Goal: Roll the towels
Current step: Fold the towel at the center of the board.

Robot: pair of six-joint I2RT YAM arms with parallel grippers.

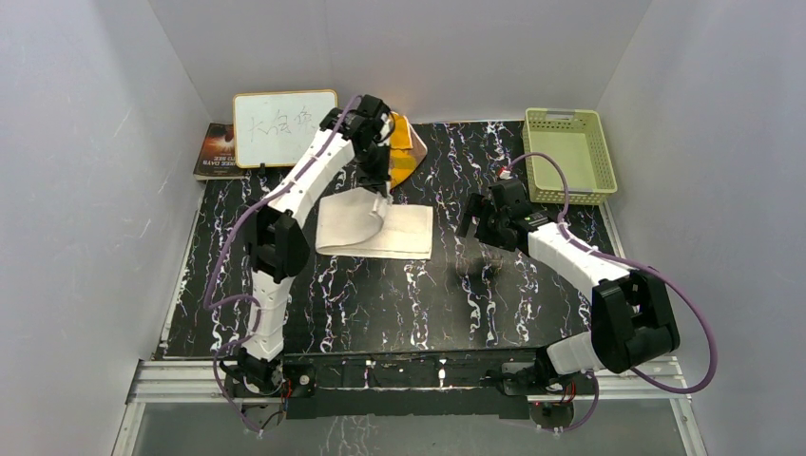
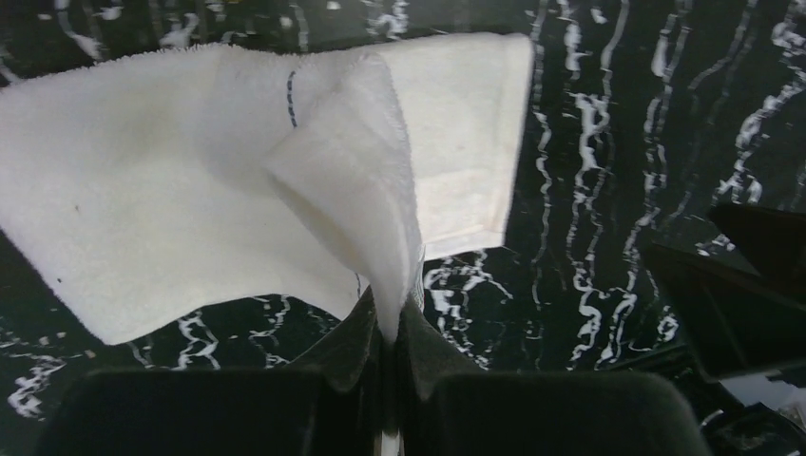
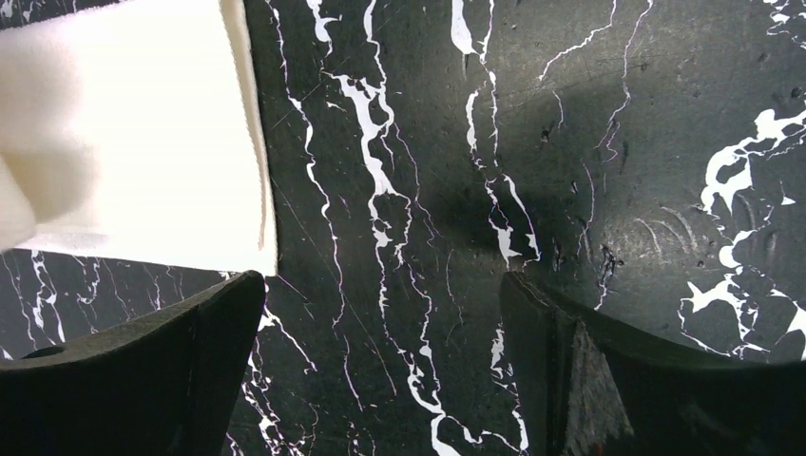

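Cream-white terry towel [image 2: 143, 190] is gripped at one corner by left end effector [image 2: 388, 328]; right end effector [image 3: 380, 290] is spread open over tabletop [image 3: 618, 142].

Cream towel [image 1: 404, 233] part-lifted; orange towel [image 1: 409, 144] behind

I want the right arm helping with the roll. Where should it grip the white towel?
Probably the white towel by its right-side corner, coming from the right: that corner lies flat beside the open right end effector; the left end effector pinches a lifted fold.

Open tabletop [image 1: 399, 304] in front; basket [image 1: 570, 196], whiteboard [image 1: 285, 128], orange towel [image 1: 411, 142] along far edge.
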